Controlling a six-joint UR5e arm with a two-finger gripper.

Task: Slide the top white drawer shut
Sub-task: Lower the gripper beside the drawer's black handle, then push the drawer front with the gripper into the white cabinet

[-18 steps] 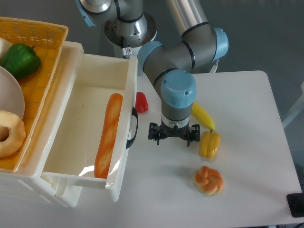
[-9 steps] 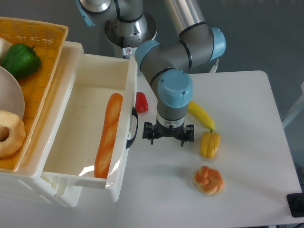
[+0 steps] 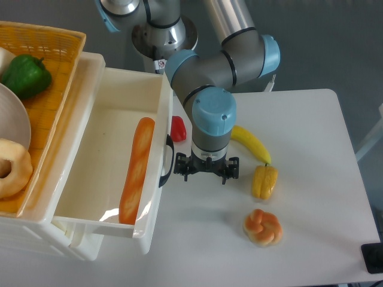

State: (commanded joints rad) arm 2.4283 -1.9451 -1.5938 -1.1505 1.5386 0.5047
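Pointing straight down, the gripper (image 3: 206,168) hangs just right of the top white drawer (image 3: 114,161), fingers spread wide with nothing in them. Drawer's pulled out at left, black handle (image 3: 168,161) facing the gripper.

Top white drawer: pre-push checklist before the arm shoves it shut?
1. Glossy white plastic top drawer is pulled out: ok, it needs the push.
2. Two-finger gripper level with the black arched handle: ok, just right of it.
3. Contact with the drawer front: cannot tell.
4. Long orange baguette lies fully inside the tub: ok.
5. Small red pepper beside the drawer front, outside the gap between gripper and handle: ok.
6. Finger opening: wide.
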